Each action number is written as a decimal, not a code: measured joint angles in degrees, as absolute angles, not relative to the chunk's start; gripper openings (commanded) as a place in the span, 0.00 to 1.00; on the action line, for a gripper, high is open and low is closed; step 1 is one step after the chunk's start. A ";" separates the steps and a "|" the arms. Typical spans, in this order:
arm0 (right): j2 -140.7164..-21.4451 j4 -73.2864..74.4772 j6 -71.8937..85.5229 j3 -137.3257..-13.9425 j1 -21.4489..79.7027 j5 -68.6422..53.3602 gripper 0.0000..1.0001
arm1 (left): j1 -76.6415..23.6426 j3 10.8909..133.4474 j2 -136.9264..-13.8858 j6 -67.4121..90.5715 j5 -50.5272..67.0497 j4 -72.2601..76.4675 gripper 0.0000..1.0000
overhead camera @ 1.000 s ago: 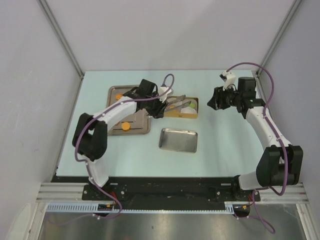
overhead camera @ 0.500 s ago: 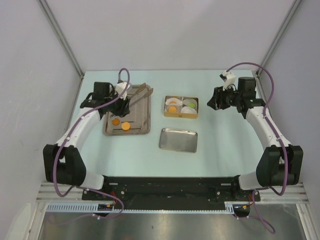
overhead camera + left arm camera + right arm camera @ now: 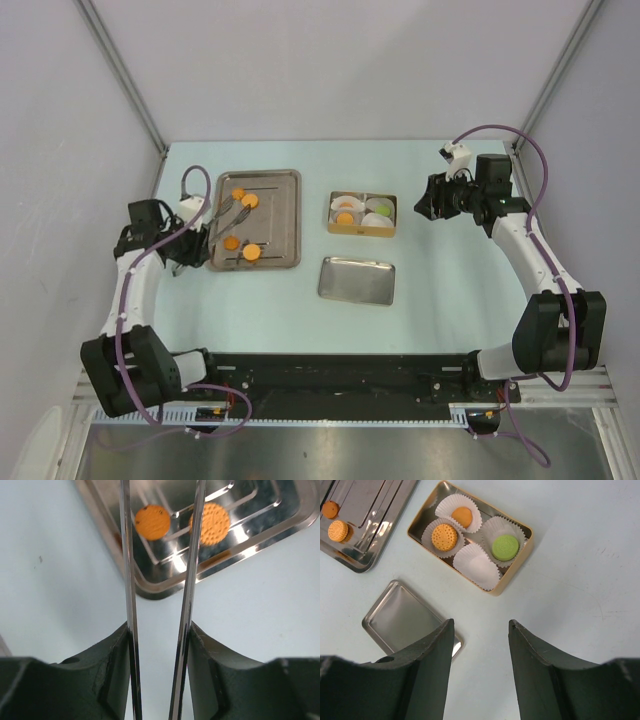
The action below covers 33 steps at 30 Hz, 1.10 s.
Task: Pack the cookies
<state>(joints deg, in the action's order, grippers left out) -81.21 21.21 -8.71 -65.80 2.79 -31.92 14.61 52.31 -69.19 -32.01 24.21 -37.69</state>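
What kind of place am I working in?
Probably a lab test cell: plain white walls box in the table, and two robot arms, one holding tongs, flank a tray of cookies.

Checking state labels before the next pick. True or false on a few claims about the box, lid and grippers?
1. The gold box holds three cookies, with one paper liner empty. True.
2. The green cookie lies outside the box. False: it sits in a liner inside it.
3. The right gripper grips a cookie. False: it is open and holds nothing.
4. The left gripper holds metal tongs. True.
5. The steel lid covers the box. False: it lies on the table, apart from the box.
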 measured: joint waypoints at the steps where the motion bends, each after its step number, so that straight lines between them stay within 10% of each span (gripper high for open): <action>1: -81.21 21.21 -8.71 -65.80 2.79 -31.92 0.52 | 15.73 51.99 -69.08 -32.67 24.40 -38.00 0.48; 33: -81.43 21.21 -9.08 -65.80 2.90 -31.90 0.52 | 27.77 44.25 -73.56 -43.59 26.09 -40.99 0.49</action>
